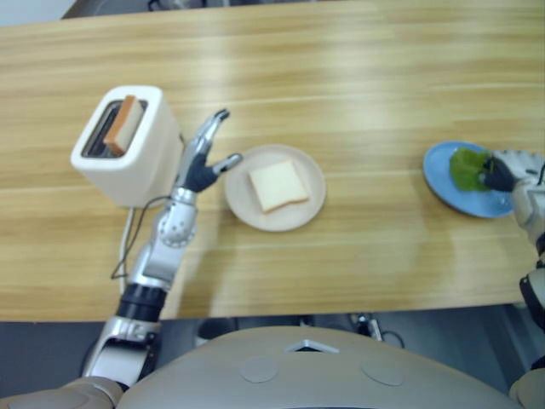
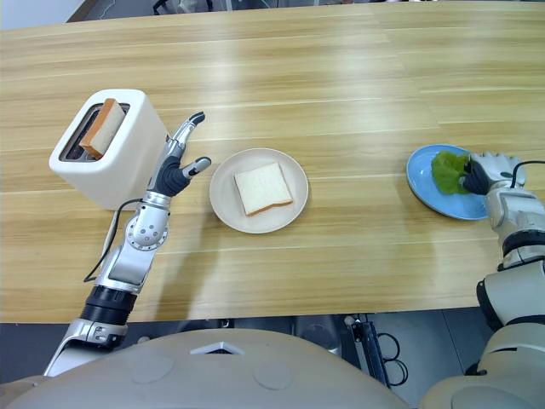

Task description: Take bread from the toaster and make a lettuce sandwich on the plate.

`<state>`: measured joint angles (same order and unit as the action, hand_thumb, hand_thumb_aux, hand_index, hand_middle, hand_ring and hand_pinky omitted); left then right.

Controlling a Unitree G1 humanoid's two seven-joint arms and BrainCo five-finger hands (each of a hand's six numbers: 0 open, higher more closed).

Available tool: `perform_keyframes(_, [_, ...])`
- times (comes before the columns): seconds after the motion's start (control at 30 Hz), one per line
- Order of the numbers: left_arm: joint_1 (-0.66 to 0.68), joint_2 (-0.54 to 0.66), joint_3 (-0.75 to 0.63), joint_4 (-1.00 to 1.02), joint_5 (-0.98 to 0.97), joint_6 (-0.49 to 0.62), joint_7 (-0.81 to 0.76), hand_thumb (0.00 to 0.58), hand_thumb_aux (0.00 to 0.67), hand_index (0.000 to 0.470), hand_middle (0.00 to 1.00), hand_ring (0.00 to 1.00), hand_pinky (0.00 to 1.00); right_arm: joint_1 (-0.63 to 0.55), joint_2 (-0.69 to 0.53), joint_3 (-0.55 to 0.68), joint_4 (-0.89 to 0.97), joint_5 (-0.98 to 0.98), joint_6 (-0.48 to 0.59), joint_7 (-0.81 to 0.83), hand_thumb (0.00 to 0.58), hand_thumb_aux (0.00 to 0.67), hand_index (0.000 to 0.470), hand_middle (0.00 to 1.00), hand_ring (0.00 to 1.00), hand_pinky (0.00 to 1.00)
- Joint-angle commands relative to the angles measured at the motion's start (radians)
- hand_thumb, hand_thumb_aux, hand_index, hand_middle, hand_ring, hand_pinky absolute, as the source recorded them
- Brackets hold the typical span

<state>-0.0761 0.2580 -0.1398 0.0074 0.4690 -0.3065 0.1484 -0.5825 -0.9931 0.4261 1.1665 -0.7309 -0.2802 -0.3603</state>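
On the wooden counter (image 2: 341, 85), a white toaster (image 2: 102, 170) is placed at the left with one browned slice (image 2: 102, 128) standing in its slot. The left hand (image 2: 174, 166) is held just beside the toaster's right wall, opened wide and with nothing gripped. A white slice of bread (image 2: 262, 188) is laid flat on the beige plate (image 2: 223, 203) near that hand, and at the far right the lettuce (image 2: 447, 170) on the blue plate (image 2: 426, 194) is touched by the right hand (image 2: 492, 169), but whether it is gripped cannot be told.
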Motion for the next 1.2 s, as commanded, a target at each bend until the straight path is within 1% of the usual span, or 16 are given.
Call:
perform_keyframes(0.03, [-0.004,0.001,0.009,0.023,0.003,0.006,0.006,0.0,0.0,0.0,0.0,0.0,0.0,0.033,-0.042,-0.043,-0.192,0.008,-0.01,-0.021,0.58,0.67,0.46,1.0,1.0,1.0])
perform_keyframes(0.17, [-0.005,-0.003,0.01,0.027,0.006,0.007,0.016,0.0,0.0,0.0,0.0,0.0,0.0,0.104,-0.07,-0.107,-0.482,0.008,0.042,0.024,0.58,0.67,0.46,1.0,1.0,1.0])
perform_keyframes(0.27, [-0.007,-0.003,0.015,0.03,0.004,0.004,0.023,0.0,0.0,0.0,0.0,0.0,0.0,0.164,-0.06,-0.156,-0.719,0.002,0.102,0.089,0.58,0.67,0.46,1.0,1.0,1.0])
perform_keyframes(0.33, [-0.01,-0.001,0.023,0.038,-0.002,0.004,0.028,0.0,0.0,0.0,0.0,0.0,0.0,0.175,-0.018,-0.161,-0.855,-0.006,0.131,0.14,0.58,0.67,0.46,1.0,1.0,1.0])
perform_keyframes(0.4, [-0.015,-0.001,0.033,0.044,-0.009,0.005,0.034,0.0,0.0,0.0,0.0,0.0,0.0,0.166,0.045,-0.144,-0.95,-0.019,0.148,0.188,0.58,0.67,0.46,1.0,1.0,1.0])
perform_keyframes(0.5, [-0.029,-0.003,0.046,0.046,-0.02,0.006,0.039,0.0,0.0,0.0,0.0,0.0,0.0,0.146,0.163,-0.103,-1.024,-0.032,0.142,0.243,0.58,0.67,0.46,1.0,1.0,1.0])
perform_keyframes(0.6, [-0.041,-0.006,0.06,0.056,-0.042,0.005,0.039,0.0,0.0,0.0,0.0,0.0,0.0,0.121,0.301,-0.044,-1.029,-0.048,0.126,0.278,0.58,0.67,0.46,1.0,1.0,1.0])
perform_keyframes(0.7, [-0.044,-0.011,0.069,0.066,-0.056,0.006,0.041,0.0,0.0,0.0,0.0,0.0,0.0,0.091,0.435,0.02,-0.98,-0.049,0.101,0.306,0.58,0.67,0.46,1.0,1.0,1.0])
perform_keyframes(0.83, [-0.049,-0.02,0.067,0.067,-0.065,0.01,0.041,0.0,0.0,0.0,0.0,0.0,0.0,0.075,0.55,0.073,-0.895,-0.052,0.071,0.323,0.58,0.67,0.46,1.0,1.0,1.0])
perform_keyframes(1.0, [-0.049,-0.027,0.061,0.059,-0.063,0.011,0.04,0.0,0.0,0.0,0.0,0.0,0.0,0.072,0.618,0.126,-0.733,-0.065,0.029,0.317,0.58,0.67,0.46,1.0,1.0,1.0])
perform_keyframes(1.2, [-0.05,-0.034,0.057,0.054,-0.06,0.014,0.036,0.0,0.0,0.0,0.0,0.0,0.0,0.075,0.623,0.156,-0.62,-0.088,0.005,0.299,0.58,0.67,0.46,1.0,1.0,1.0])
